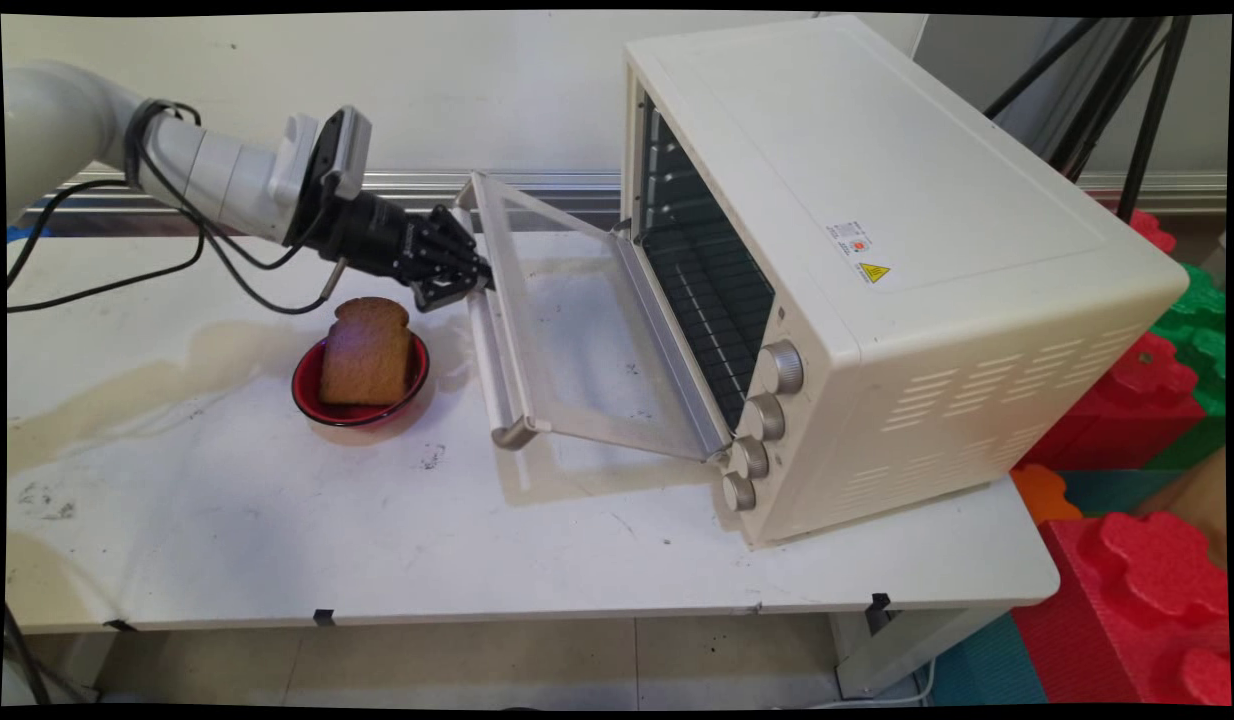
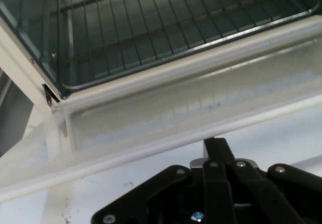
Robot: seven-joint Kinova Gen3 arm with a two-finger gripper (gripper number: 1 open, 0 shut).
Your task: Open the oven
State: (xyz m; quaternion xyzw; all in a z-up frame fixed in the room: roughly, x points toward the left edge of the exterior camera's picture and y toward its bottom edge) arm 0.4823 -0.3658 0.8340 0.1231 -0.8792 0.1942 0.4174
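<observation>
Oven door open, gripper at its handle

Oven (image 1: pixel 907 250), cream-white, sits on the right half of the white table (image 1: pixel 277 540), turned so its mouth faces left. Its glass door (image 1: pixel 577 340) is swung down and open, sloping toward the tabletop, with a pale bar handle (image 1: pixel 492 360) along the left edge. Inside the cavity a dark wire rack (image 1: pixel 707 290) shows, and the hand view looks straight across the door (image 2: pixel 191 103) onto that rack (image 2: pixel 151 27). 4 round knobs (image 1: pixel 762 420) run down the near front corner of the oven.

The black gripper (image 1: pixel 455 285) reaches in from the left and sits at the far end of the door handle, right against the door's edge. From the hand view only 1 finger (image 2: pixel 216 151) rises toward the handle bar (image 2: pixel 126 156), and the fingers are closed.

Just near and left of the gripper, a red bowl (image 1: pixel 317 400) stands on the table with a slice of brown toast (image 1: pixel 365 350) propped upright in it. Red and green foam blocks (image 1: pixel 1147 400) lie past the table's right end.
</observation>
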